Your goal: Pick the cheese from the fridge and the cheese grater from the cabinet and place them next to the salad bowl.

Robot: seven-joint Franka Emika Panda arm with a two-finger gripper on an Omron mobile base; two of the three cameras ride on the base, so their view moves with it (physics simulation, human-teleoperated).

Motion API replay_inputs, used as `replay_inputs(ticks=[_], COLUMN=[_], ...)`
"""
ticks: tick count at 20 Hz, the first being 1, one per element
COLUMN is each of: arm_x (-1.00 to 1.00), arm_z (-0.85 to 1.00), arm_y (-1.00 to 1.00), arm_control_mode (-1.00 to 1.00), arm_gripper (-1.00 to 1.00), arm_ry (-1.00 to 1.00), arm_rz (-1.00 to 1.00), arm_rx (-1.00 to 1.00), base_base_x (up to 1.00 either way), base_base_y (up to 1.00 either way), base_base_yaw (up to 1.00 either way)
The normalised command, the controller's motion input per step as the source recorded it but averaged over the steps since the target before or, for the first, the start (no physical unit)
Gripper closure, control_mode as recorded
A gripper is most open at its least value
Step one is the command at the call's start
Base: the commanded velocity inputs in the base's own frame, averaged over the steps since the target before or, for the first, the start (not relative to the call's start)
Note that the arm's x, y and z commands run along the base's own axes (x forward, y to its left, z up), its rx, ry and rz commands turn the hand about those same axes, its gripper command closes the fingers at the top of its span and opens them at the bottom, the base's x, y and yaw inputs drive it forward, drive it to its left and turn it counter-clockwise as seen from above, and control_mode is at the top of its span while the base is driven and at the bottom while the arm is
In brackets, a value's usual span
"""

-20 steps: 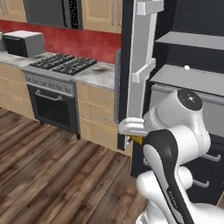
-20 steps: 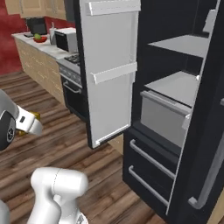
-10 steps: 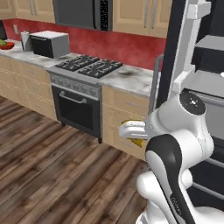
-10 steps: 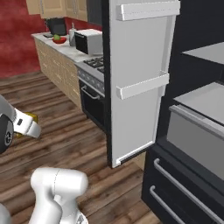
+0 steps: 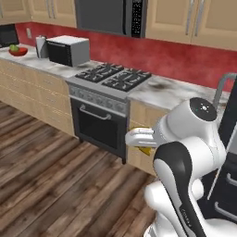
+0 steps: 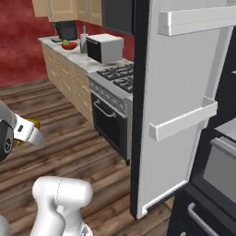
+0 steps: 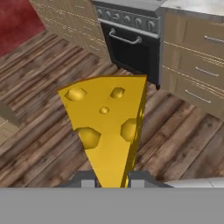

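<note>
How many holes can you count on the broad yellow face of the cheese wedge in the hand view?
5 on the cheese: two near the top edge, a small one just below them, and two larger ones lower down, left and right. Its bottom tip is cut off from view, so more may be hidden.

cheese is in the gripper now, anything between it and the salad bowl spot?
Nothing visible blocks the way. The gripper is shut on the cheese over open wood floor. The salad bowl sits at the far end of the counter, past the stove and microwave.
</note>
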Motion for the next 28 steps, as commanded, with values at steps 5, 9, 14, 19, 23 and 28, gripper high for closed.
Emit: replay_inputs(ticks=[5, 9, 14, 19, 23, 28], arm_x=[0.00, 0.00, 0.00, 0.00, 0.00, 0.00], arm_z=[0.00, 0.00, 0.00, 0.00, 0.00, 0.00], arm_y=[0.00, 0.00, 0.00, 0.00, 0.00, 0.00], arm_control_mode=[1.00, 1.00, 1.00, 1.00, 1.00, 1.00], arm_gripper=[1.00, 1.00, 1.00, 1.00, 1.00, 1.00], arm_ry=[0.00, 0.00, 0.00, 0.00, 0.00, 0.00], arm_rz=[0.00, 0.00, 0.00, 0.00, 0.00, 0.00], arm_rx=[0.00, 0.00, 0.00, 0.00, 0.00, 0.00], base_base_x=[0.86, 0.86, 0.86, 0.86, 0.87, 0.87], base_base_y=[0.29, 0.29, 0.29, 0.29, 0.28, 0.27], base_base_yaw=[0.07, 0.07, 0.07, 0.06, 0.07, 0.07])
